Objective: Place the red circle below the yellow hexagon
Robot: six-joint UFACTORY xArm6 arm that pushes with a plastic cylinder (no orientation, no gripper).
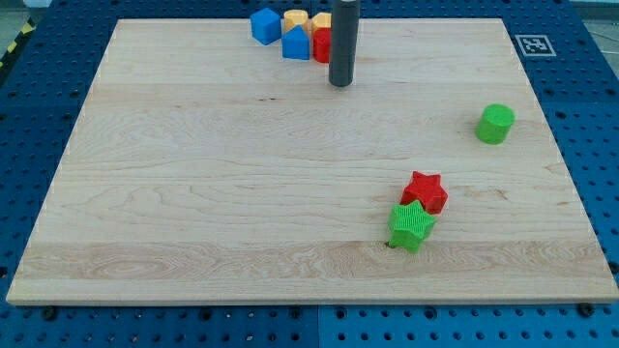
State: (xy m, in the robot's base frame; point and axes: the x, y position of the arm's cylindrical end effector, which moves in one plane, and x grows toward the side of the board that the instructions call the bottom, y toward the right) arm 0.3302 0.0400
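The red circle (321,45) sits near the view's top edge, partly hidden behind my rod. Two yellow blocks lie just above it: one (296,18) looks like a hexagon, and the other (320,20) is partly hidden so I cannot tell its shape. A blue block (296,43) touches the red circle's left side, and a blue cube (265,24) lies further left. My tip (339,84) rests on the board just below and slightly right of the red circle.
A green cylinder (495,124) stands at the view's right. A red star (425,191) and a green star (411,225) touch each other at the lower right. The wooden board (193,193) lies on a blue perforated table.
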